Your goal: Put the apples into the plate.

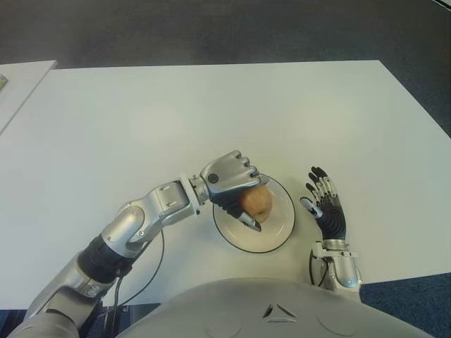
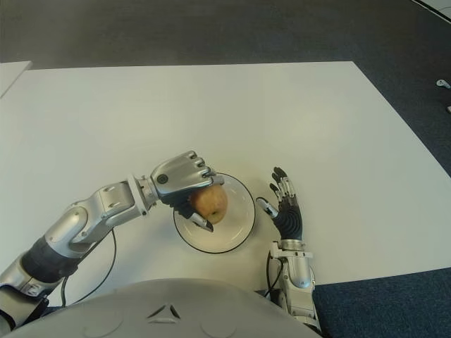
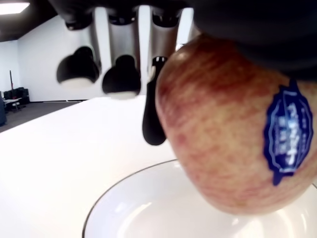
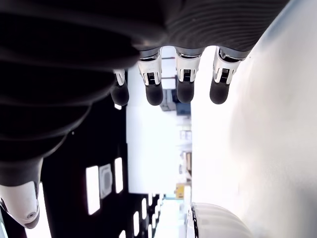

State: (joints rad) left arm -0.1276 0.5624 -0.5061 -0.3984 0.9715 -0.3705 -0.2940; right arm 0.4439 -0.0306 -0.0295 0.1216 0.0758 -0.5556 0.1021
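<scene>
Robot hand holding an apple over a white plate

Seen from the robot's head, a wide white table (image 1: 211, 113) fills most of the view, with dark carpet (image 1: 211, 28) beyond its far edge. Near the robot's body sits a round white plate (image 1: 280, 224) with a thin dark rim. The left robot hand (image 1: 232, 184) reaches in from the left and is over the plate, its fingers curled around a single reddish-yellow apple (image 1: 256, 202). The wrist camera on that arm shows the apple close up inside the plate's rim, low over the white inside of the plate; whether it touches the plate cannot be told. A blue oval sticker (image 3: 289, 134) is on the apple's skin. The right robot hand (image 1: 328, 208) shows just to the right of the plate, apart from it, with its fingers spread and straight and holding nothing. A black cable (image 1: 144, 278) loops on the table beside the left arm
</scene>
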